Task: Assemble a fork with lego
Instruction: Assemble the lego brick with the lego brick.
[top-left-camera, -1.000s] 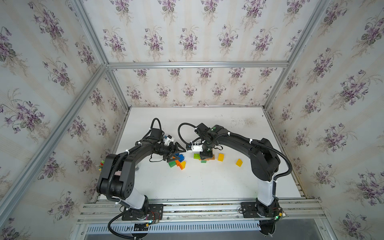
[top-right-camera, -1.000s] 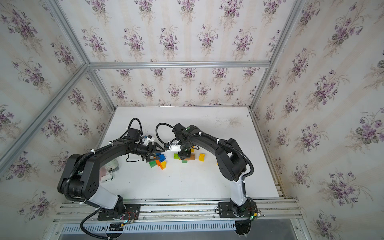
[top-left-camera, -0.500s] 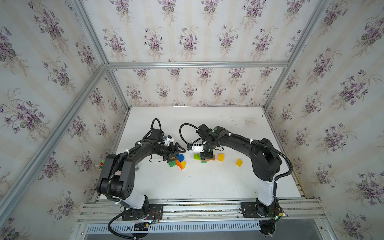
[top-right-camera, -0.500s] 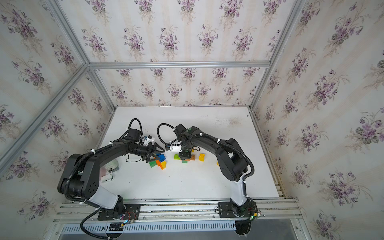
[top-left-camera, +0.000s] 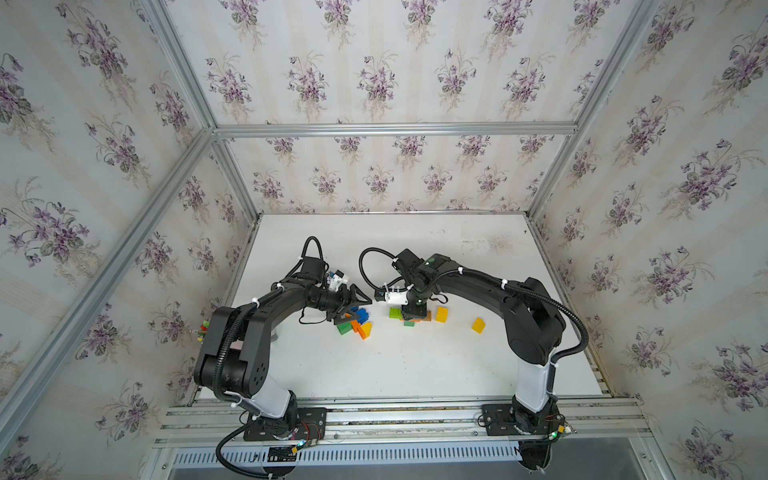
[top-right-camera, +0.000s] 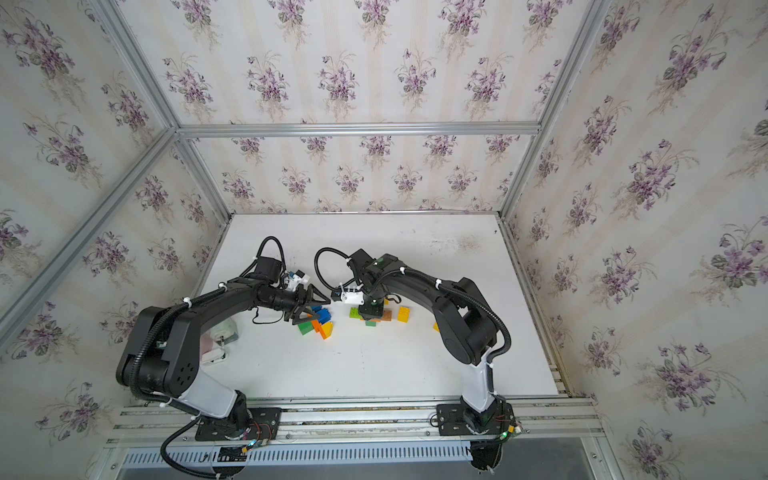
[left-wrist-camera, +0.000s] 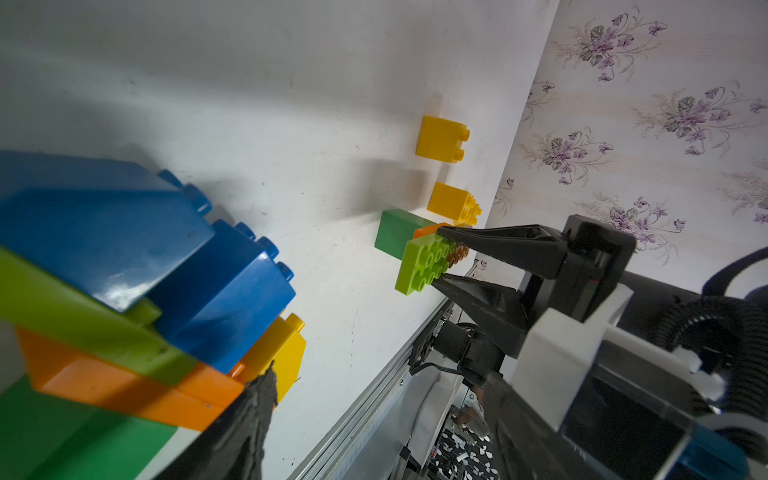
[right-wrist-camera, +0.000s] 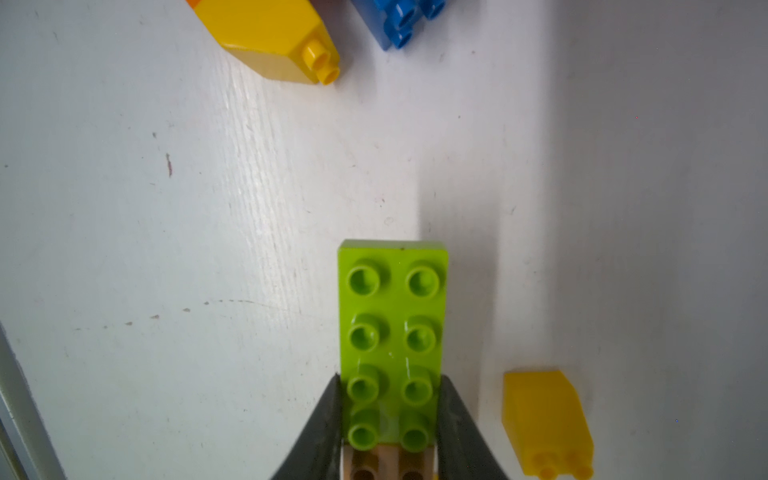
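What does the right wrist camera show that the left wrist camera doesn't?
Only the right wrist view looks straight down on the lime brick, with the right gripper fingers against its long sides. Only the left wrist view shows a dark green brick by it, the orange brick in the near pile, and the flowered wall. Both show the lime brick, the brown brick at its end, a blue brick and yellow bricks.

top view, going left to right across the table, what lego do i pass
mixed brick pile → lime green brick → oblong yellow brick → lone yellow brick
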